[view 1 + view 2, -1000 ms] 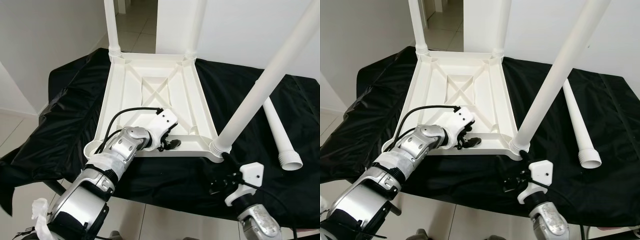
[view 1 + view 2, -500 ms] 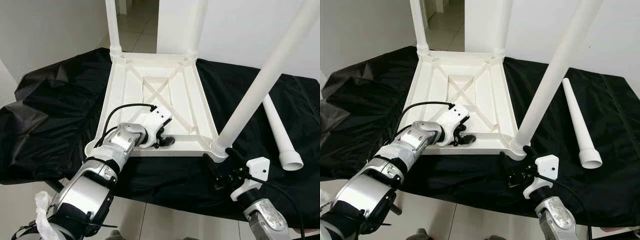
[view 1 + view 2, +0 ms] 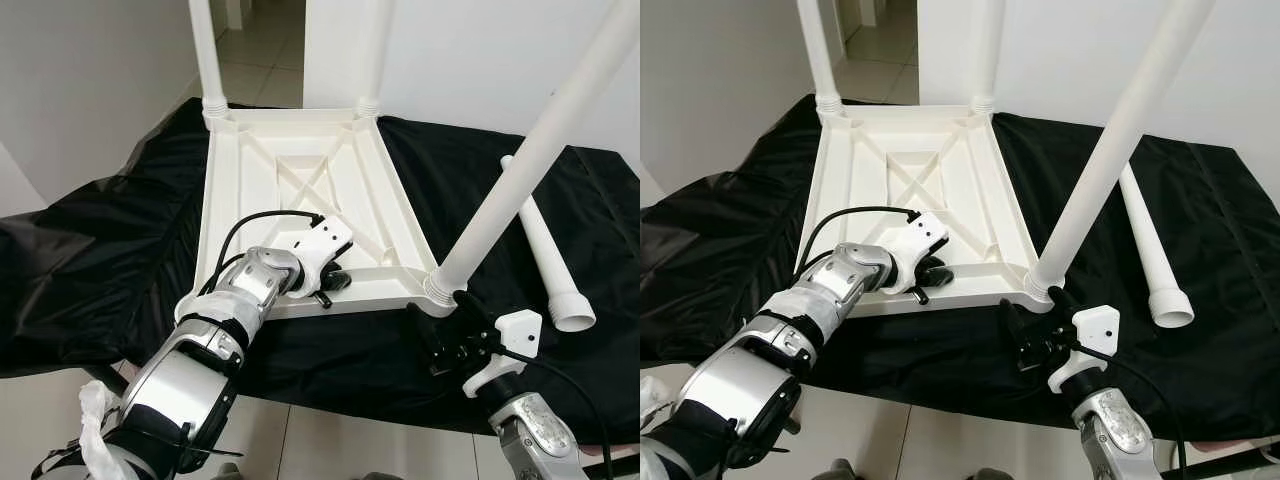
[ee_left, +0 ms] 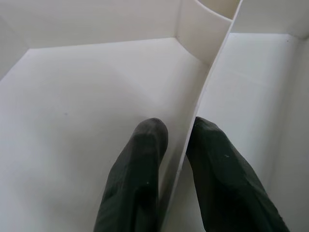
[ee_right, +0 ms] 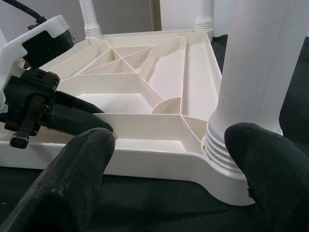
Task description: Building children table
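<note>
The upturned white table [image 3: 300,190] lies on the black cloth [image 3: 110,240], and the left gripper [image 4: 176,140] pinches one of its inner ribs [image 4: 203,101] near the front edge. The right gripper [image 5: 169,159] hovers spread wide by the near corner leg [image 3: 520,180], gripping nothing, while a loose leg [image 3: 545,255] lies beside the table.

The two eye views look forward and down from the head onto the upturned table [image 3: 300,190], which sits centre frame on a black cloth [image 3: 100,240], with the right eye set slightly to the side so everything lies a little further left in its frame. The left wrist view sits very near, looking along its fingers [image 4: 137,179] at a rib [image 4: 193,130] inside the table. The right wrist view looks low across the same table from its near edge, sharing the corner leg [image 5: 256,72] with the eye views.
</note>
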`<state>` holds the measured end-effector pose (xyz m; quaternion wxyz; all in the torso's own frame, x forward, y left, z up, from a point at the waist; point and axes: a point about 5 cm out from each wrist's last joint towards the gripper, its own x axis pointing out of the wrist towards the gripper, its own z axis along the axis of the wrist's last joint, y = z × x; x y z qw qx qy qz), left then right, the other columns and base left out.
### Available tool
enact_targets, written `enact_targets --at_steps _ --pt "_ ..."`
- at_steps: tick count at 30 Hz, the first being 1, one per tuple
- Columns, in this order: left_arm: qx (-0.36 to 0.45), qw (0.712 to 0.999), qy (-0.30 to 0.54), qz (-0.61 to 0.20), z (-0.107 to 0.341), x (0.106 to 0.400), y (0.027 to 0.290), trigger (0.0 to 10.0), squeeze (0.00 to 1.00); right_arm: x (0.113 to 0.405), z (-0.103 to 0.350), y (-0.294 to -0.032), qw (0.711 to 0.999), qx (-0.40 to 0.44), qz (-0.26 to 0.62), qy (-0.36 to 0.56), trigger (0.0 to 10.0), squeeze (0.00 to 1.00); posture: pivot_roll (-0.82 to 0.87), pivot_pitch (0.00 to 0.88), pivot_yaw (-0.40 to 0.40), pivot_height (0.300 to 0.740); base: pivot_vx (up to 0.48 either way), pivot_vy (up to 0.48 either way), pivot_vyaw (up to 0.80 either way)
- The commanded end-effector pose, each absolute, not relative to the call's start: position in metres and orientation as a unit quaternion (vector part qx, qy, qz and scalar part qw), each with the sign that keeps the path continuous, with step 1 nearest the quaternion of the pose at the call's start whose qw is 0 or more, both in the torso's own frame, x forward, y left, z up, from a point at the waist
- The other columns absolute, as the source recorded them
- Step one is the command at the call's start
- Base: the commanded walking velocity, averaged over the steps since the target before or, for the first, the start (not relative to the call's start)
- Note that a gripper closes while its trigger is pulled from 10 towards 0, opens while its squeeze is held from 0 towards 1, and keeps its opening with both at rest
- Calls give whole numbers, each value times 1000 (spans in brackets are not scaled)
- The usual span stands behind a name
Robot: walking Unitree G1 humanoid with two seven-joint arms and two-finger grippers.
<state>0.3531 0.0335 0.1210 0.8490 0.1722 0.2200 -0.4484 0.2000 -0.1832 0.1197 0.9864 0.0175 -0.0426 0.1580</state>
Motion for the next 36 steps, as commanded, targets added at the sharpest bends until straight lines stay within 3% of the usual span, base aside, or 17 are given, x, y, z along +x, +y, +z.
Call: enact_targets --at_steps 1,10,19,28,29,30,32,33,34,36 --pt "217 924 206 -236 121 372 72 0 0 201 119 -185 987 22 157 -38 10000 0 -28 13 3 740 0 0 0" --pt "221 927 211 -216 121 373 82 0 0 202 118 -185 986 21 158 -37 10000 0 -25 15 3 740 0 0 0" --pt "184 953 206 -128 127 375 102 0 0 204 118 -185 987 18 158 -36 10000 0 -24 17 -3 740 0 0 0" --pt "168 958 193 -128 126 369 94 0 0 206 118 -186 986 15 165 -36 10000 0 -22 20 -9 740 0 0 0" --pt "163 957 190 -143 127 368 89 3176 0 206 118 -186 985 14 166 -35 10000 0 -21 20 -11 740 0 0 0" --pt "158 957 190 -153 128 367 86 10000 0 206 118 -186 985 14 166 -35 10000 0 -20 19 -12 740 0 0 0" --pt "162 955 189 -162 129 367 83 10000 0 206 118 -186 985 13 167 -35 10000 0 -20 19 -12 740 0 0 0" --pt "161 952 188 -181 129 366 79 10000 655 206 118 -186 985 13 168 -35 10000 0 -23 18 -11 740 0 0 0" --pt "154 949 177 -211 132 364 71 10000 1000 207 118 -185 985 12 168 -35 10000 0 -23 15 -10 740 0 0 0" --pt "153 944 169 -238 134 362 65 10000 1000 207 118 -185 985 12 169 -35 10000 0 -23 15 -10 740 0 0 0"
